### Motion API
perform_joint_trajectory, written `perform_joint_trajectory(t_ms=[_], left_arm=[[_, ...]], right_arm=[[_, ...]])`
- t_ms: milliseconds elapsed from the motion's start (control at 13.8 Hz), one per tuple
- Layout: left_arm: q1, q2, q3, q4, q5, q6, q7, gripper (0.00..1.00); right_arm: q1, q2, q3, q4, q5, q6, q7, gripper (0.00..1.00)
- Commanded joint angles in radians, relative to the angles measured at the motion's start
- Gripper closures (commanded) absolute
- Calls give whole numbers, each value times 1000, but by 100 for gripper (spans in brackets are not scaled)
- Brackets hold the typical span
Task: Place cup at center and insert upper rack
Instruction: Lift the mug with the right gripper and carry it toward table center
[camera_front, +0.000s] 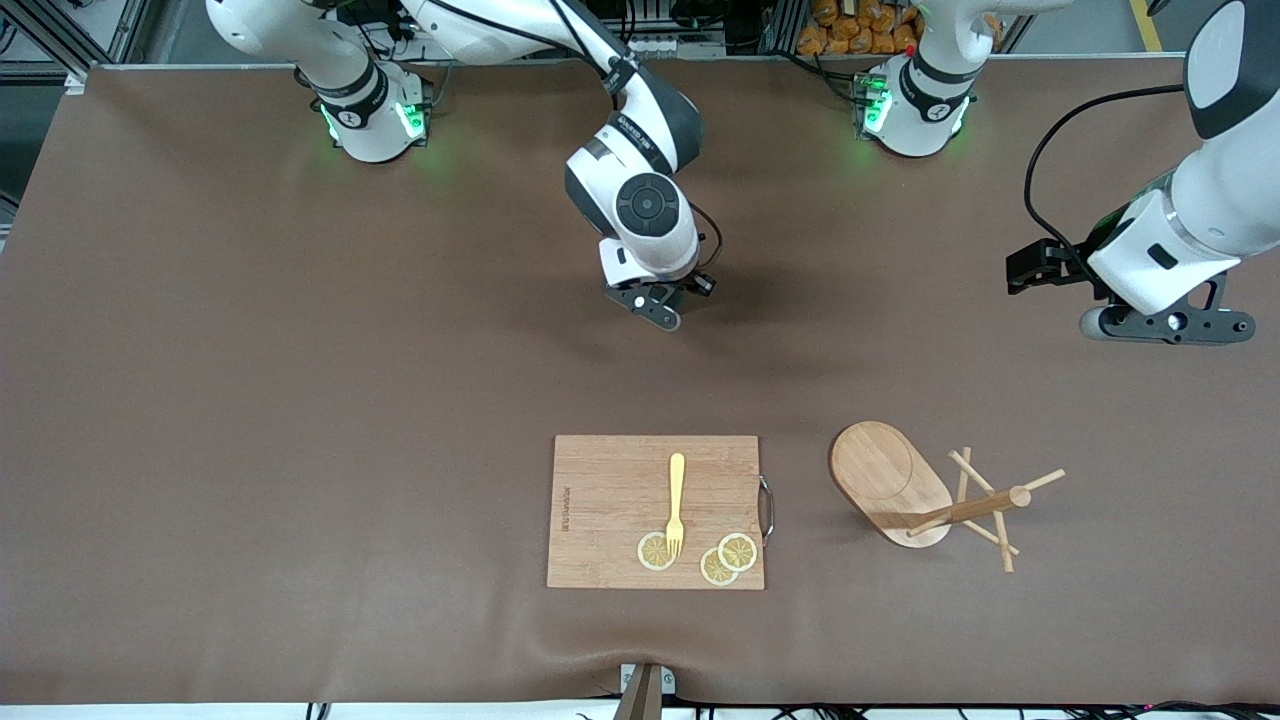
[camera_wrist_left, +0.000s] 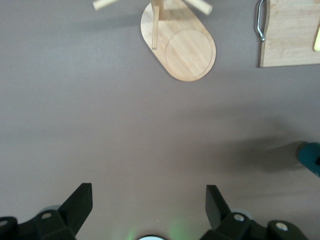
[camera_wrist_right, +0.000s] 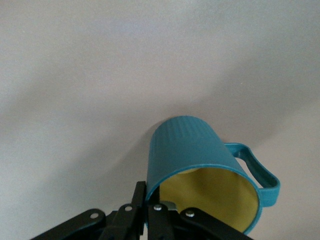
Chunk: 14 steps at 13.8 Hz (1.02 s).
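- Cup (camera_wrist_right: 200, 155) first: you have it pinched by the rim in the right gripper (camera_wrist_right: 160, 212), which is clamped down tight on the wall near the lip. In the front view this gripper (camera_front: 660, 300) hangs over the bare brown counter (camera_front: 250, 400) at upper centre of the frame, and the arm hides the cup there. The left wrist view shows only a teal sliver (camera_wrist_left: 311, 156) at the right edge of the frame.
- It reads as a stiff, light, ribbed mug. The ribs should help against slipping, but a rim pinch lets it swing, so move gently. It hangs tilted, mouth toward the camera; level it before you set it down.
- Upper rack (camera_front: 935, 495): it stands upright at lower right of the front view, on its oval base (camera_front: 885, 475), with post and thin pegs (camera_front: 1000, 500) rising toward the camera. It looks rigid and light but top-heavy. Judge the post as the place to grip; the pegs look too thin to take a squeeze.
- Your left gripper (camera_front: 1165, 322) waits at the right edge of the front view, over bare counter, jaws spread wide and holding nothing; its wrist view looks down on the rack's base.
- Cutting board (camera_front: 655, 510), lower centre: it carries a yellow fork (camera_front: 676, 500) and three lemon slices (camera_front: 722, 560).
- Inside of the cup: yellowish and empty, as far as the right wrist view shows.
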Motion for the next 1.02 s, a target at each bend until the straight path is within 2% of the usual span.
perform_joint_trajectory(t_ms=[0,363,508,725,798,870,943], left_arm=[[-1,-1,-1,12,-7,12,-17,0],[-12,2,-1,15,-13,19,-54,0],[-15,0,-1,15,-12,19,-62,0],[-12,-1,-1,14,-12,15,-65,0],[-12,-1,-1,12,-12,14,-63,0],[-12,-3,-1,12,-12,11,-63,0],[-12,-1,-1,12,-12,11,-63,0]], right_arm=[[14,30,-16,29,3,-3,-5,100],[19,41,-16,29,0,3,-13,100],[26,41,-16,31,-44,3,-16,100],[28,41,-16,31,-52,3,-14,100],[28,41,-16,31,-52,3,-14,95],[28,41,-16,31,-54,3,-14,79],[28,41,-16,31,-54,3,-14,70]])
